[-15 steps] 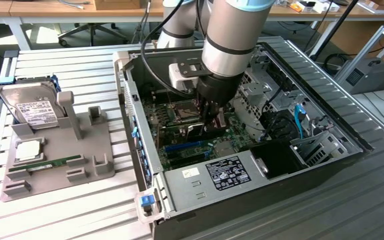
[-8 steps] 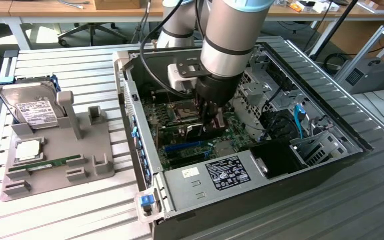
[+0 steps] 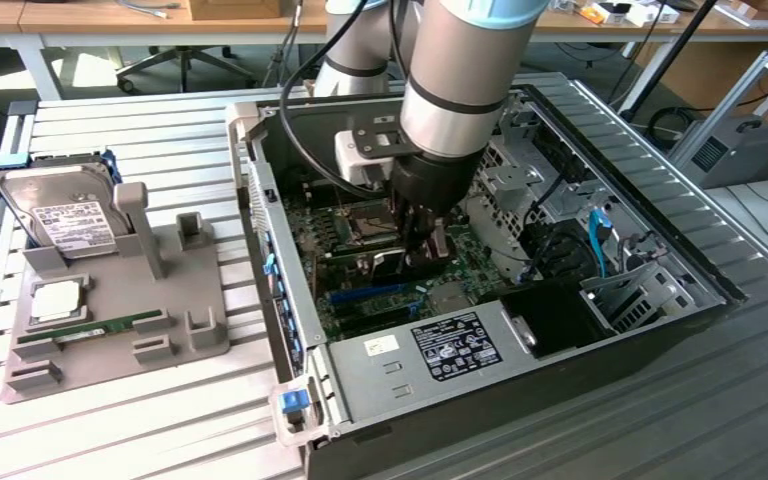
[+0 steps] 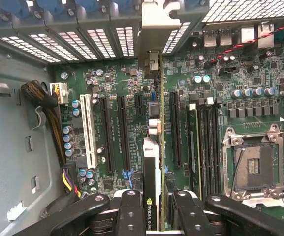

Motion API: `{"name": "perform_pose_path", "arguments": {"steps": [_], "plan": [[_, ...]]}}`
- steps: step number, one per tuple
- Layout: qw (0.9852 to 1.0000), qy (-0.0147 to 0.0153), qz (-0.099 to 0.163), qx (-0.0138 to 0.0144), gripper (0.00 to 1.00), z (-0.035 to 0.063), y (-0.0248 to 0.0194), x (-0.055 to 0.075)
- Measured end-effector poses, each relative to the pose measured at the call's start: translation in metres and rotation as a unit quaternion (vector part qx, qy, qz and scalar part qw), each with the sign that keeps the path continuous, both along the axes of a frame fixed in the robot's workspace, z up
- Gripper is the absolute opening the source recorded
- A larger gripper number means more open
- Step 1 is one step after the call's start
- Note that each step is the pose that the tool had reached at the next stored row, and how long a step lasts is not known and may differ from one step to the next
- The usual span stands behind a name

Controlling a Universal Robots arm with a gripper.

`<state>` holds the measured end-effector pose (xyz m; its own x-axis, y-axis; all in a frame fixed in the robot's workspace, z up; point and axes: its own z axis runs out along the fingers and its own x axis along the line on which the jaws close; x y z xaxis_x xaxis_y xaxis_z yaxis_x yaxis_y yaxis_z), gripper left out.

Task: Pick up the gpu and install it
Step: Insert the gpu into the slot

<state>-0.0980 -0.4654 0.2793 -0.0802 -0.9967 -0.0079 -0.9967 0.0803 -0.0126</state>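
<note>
Black-fingered gripper [image 4: 154,209] clamped on thin dark gpu [image 4: 152,157], held edge-on over black slots of green motherboard [image 4: 208,73] inside open grey metal computer case [image 3: 253,190]; silver bracket [image 4: 154,22] at case's rear wall; silver arm [image 3: 458,80] hides card in exterior view, can't tell if seated

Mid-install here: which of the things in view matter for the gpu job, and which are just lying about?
In the job: gpu, clamped in the jaws; motherboard; computer case.
Lying about: hard drive; RAM stick; grey holder they sit in.
</note>
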Motion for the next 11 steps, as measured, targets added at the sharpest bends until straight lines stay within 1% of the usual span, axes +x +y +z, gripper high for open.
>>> {"name": "perform_pose_path", "arguments": {"steps": [11], "plan": [[1.0,0.0,0.006,0.0,0.27,-0.0003,0.0,-0.0018]]}}
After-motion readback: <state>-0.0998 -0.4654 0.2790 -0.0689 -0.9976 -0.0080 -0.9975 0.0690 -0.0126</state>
